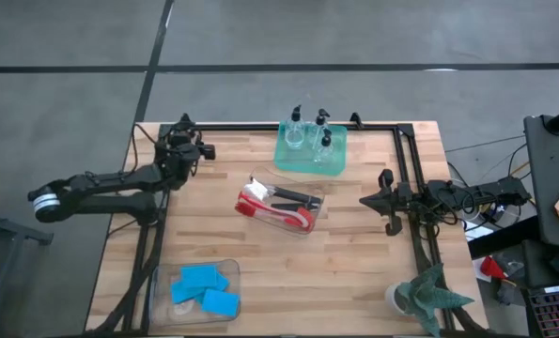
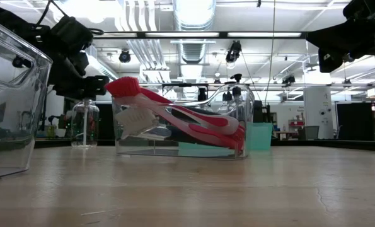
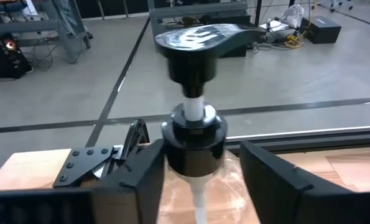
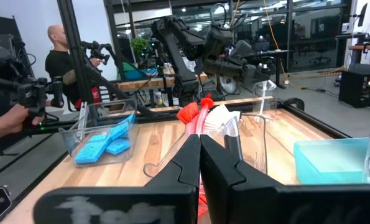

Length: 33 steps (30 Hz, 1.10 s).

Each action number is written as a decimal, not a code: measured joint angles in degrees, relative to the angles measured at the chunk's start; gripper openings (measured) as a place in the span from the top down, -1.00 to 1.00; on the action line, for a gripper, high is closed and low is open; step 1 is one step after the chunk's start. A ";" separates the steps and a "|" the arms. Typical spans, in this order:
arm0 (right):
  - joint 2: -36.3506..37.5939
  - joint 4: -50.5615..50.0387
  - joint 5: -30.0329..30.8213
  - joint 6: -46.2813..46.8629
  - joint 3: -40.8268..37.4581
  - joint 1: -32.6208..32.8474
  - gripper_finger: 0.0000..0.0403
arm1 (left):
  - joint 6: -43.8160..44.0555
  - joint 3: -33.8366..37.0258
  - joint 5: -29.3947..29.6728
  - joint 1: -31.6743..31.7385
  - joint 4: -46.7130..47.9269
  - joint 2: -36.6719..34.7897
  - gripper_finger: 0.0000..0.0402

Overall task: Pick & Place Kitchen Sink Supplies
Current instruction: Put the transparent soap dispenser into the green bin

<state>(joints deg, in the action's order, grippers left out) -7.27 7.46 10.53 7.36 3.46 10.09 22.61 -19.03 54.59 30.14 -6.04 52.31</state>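
A clear pump bottle with a black top [image 3: 194,37] stands upright on its base on the table's far left part [image 2: 85,126]. My left gripper [image 3: 200,171] is open there, with one finger on each side of the bottle's neck [image 1: 187,143]. Three more pump bottles [image 1: 312,131] stand in the green tray [image 1: 293,160]. Red and black dish brushes [image 1: 279,199] lie in a clear bin at mid-table [image 2: 174,123]. Blue sponges [image 1: 204,286] lie in another clear bin. My right gripper [image 1: 368,200] is shut and holds nothing, hovering at the table's right side [image 4: 200,155]. My left gripper comes level at the bottle's black collar [image 3: 194,146]. One finger [image 3: 141,180] lies right against the collar, while the other finger [image 3: 272,180] stands a small gap away. I cannot tell whether the near finger touches it. The bottle stands upright on the table.
A potted green plant [image 1: 429,296] stands at the near right corner. A black frame rail [image 1: 411,169] runs along the table's far and right edges. The sponge bin's wall [image 2: 11,94] is close to the low camera. A person [image 4: 60,62] stands beyond the table's left side.
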 joint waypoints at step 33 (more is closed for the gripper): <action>-0.02 0.02 0.01 0.00 0.00 0.02 0.96 | -0.43 -0.97 -16.99 0.01 -16.26 -0.48 0.54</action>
<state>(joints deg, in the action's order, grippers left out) -7.29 7.49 10.55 7.36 3.46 10.11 22.18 -19.99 37.61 30.15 -22.30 51.83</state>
